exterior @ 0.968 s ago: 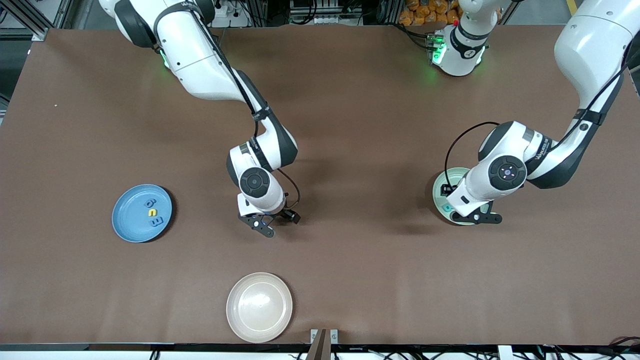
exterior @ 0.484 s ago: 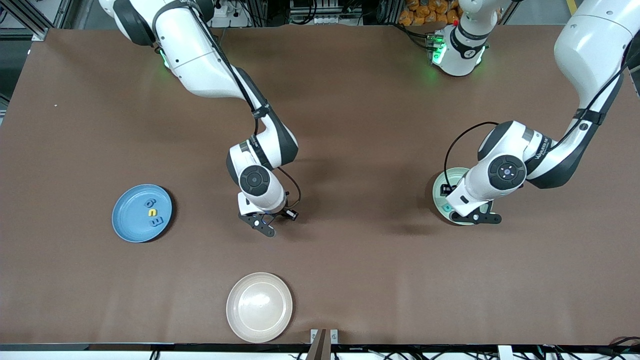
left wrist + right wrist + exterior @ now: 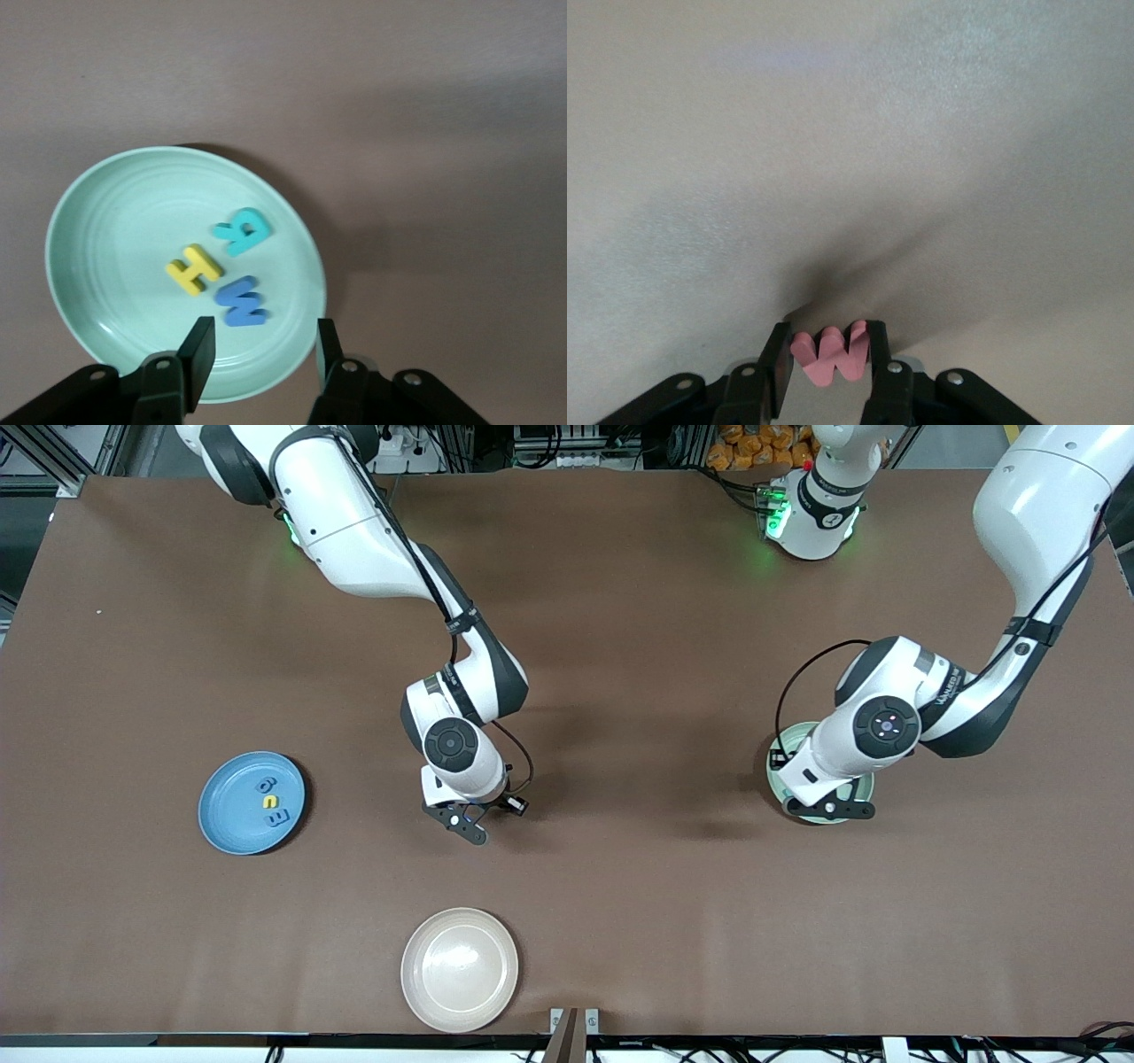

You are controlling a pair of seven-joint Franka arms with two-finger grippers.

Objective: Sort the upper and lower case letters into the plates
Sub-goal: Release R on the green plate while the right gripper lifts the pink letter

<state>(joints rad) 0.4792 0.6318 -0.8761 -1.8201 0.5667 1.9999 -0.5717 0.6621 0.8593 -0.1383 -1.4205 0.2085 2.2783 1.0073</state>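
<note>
A: What has changed just now?

B: The right gripper has closed its jaws on a pink letter, probably a W, low over the worktop between the plates.

A: And the left gripper?

B: Its jaws are open and empty; it has drifted over the green plate, where three letters lie. The blue plate holds three more.

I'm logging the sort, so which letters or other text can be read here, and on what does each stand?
"H": yellow foam letter in the pale green round plate.
"R": teal foam letter, same plate.
"W": blue foam letter, same plate.
"W": pink foam letter gripped in the right gripper jaws.
Letters in the sky blue round plate: too small to read.
</note>
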